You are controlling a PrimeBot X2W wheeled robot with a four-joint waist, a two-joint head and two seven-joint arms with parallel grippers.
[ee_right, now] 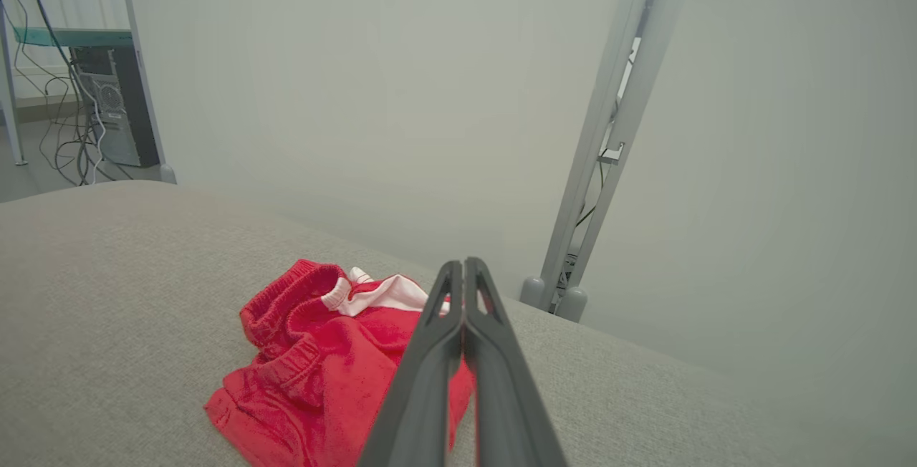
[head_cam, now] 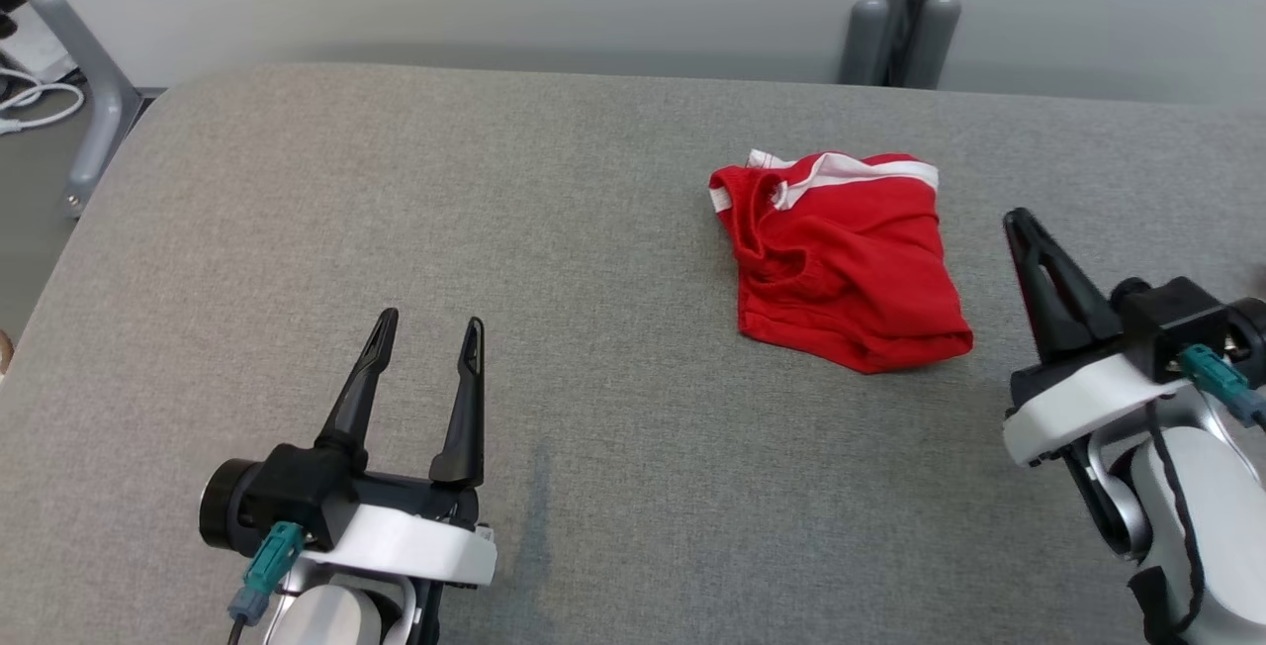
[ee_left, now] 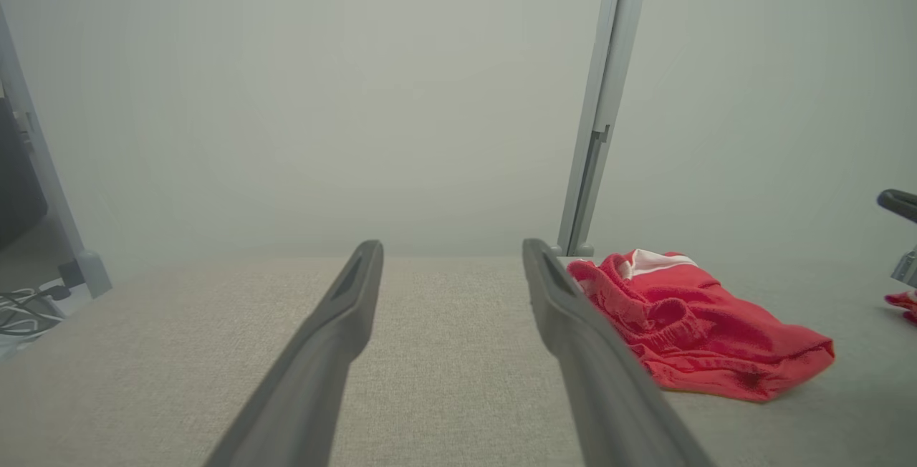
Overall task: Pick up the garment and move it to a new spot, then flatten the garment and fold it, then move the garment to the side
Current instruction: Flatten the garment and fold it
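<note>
Two grippers stand over a grey fabric-covered table, seen here from the head view. Nearest, at 7 o'clock, the left gripper has its two long dark fingers spread apart with bare cloth between them, holding nothing. At 4 o'clock, the right gripper has its fingers pressed together into a single dark point, with nothing between them.

Farther back, at about 2 o'clock from the table's middle, lies the garment, a pair of red knitted shorts with a white stripe. It is crumpled in a loose heap, with its gathered waistband open toward 10 o'clock and the white stripe along its far edge. It rests on the table between 8 and 9 o'clock from the right gripper's tip, near it but apart.

Left wrist view: the left gripper's parted fingers frame empty table, and the shorts lie at 3 o'clock, beyond the right-hand finger.

Right wrist view: the closed right gripper points past the shorts, which lie at 8 o'clock of its tip.

Beyond the table's far edge, a grey metal upright post rises at 1 o'clock before a pale wall. At 10 o'clock are a grey frame leg and white cables. The right wrist view shows a dark computer tower far off at 10 o'clock.
</note>
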